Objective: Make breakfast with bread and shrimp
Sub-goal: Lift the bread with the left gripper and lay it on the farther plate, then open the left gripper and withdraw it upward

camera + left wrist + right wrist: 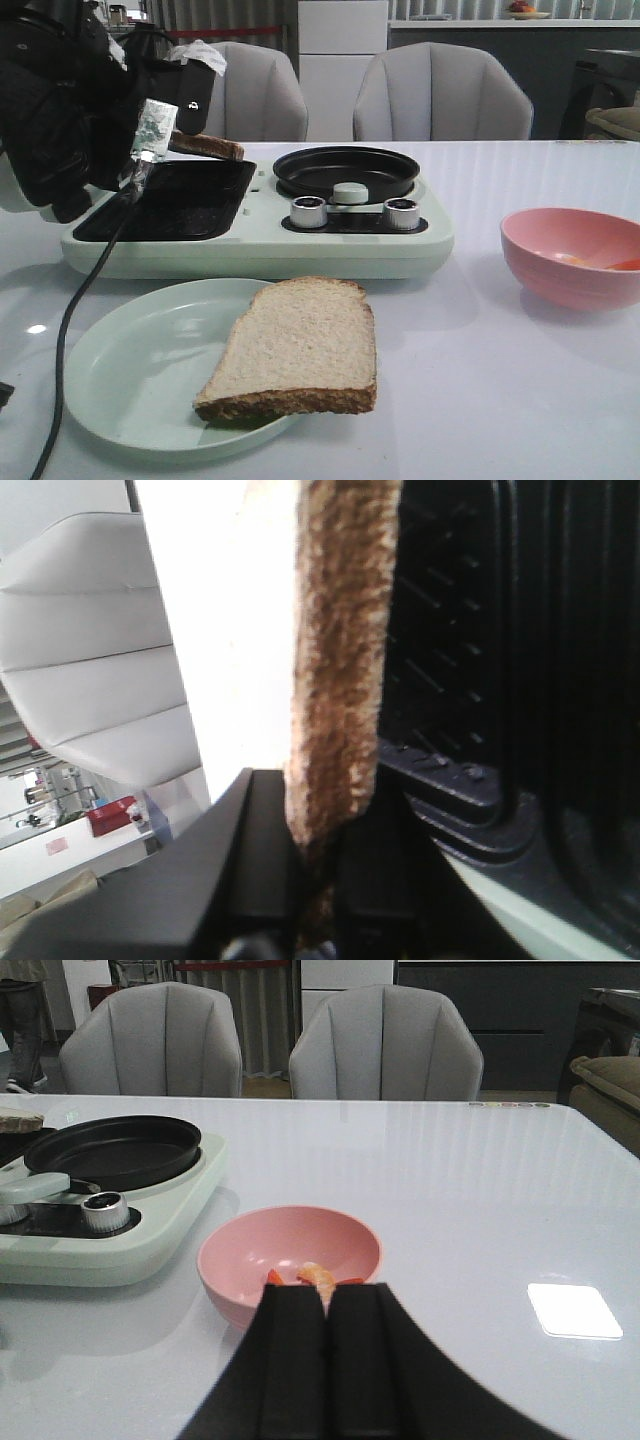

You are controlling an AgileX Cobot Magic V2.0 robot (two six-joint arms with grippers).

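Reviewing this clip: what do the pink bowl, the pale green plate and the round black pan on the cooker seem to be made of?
Bowl: probably plastic or melamine, a smooth satin surface with soft highlights; ceramic can't be ruled out. Plate: likely the same kind of material, matte pale green with a thin rim and one dull glint. Pan: looks like metal with a dark non-stick coating, matte black with a faint sheen along the rim.

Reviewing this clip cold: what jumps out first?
The big bread slice on the pale green plate dominates the front of the table. Behind it, the left gripper holds a second slice over the cooker's black grill tray. At the right, a pink bowl holds shrimp.
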